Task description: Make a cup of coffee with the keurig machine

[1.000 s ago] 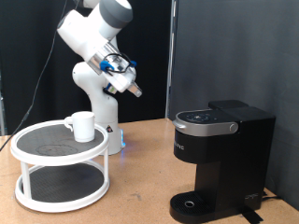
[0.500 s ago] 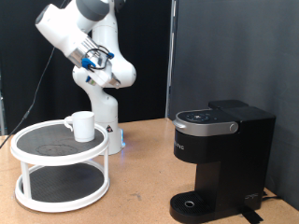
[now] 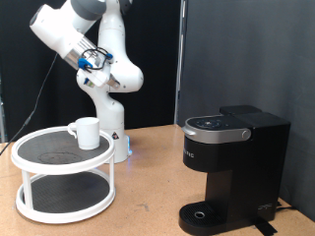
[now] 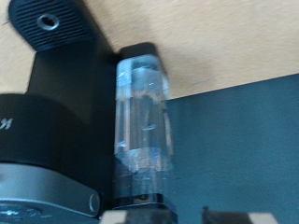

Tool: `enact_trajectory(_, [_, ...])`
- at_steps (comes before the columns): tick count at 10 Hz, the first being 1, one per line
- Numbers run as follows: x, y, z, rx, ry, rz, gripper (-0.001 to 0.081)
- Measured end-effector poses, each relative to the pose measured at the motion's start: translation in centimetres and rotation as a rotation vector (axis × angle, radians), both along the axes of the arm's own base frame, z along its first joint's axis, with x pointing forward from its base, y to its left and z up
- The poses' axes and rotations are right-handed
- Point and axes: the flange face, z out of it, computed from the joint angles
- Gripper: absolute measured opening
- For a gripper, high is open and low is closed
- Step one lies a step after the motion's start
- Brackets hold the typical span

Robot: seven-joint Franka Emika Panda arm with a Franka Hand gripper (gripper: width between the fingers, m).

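Fingers (image 3: pixel 86 65) apparently hidden, raised slightly since; cup (image 3: pixel 86 132) unmoved on stand (image 3: pixel 39 157).

gripper (image 3: pixel 91 61) fingers hidden behind arm, keurig machine (image 4: pixel 56 131) cropped, blurred

The cup (image 3: pixel 86 132) stands on the top tier of a two-tier stand (image 3: pixel 30 150) at the lower left of the exterior frame. The keurig machine (image 3: pixel 233 170) stands at the lower right, well apart from the stand, with bare table (image 3: pixel 148 202) between them. The arm's base (image 3: pixel 110 123) rises just behind the stand, and the arm (image 3: pixel 84 34) reaches into the upper left, high above the cup. In the wrist view the machine (image 4: pixel 56 112) fills the left side, its water tank (image 4: pixel 143 126) just beside it at centre.
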Motion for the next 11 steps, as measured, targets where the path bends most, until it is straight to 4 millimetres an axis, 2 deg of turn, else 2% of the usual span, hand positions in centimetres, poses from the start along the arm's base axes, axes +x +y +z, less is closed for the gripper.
enact_trajectory(5, [-4.0,-6.4,0.7,0.029,-0.013,-0.141,0.0000])
enact_trajectory(11, [-5.6,-10.4,1.7,0.041,-0.036,-0.164,0.0000])
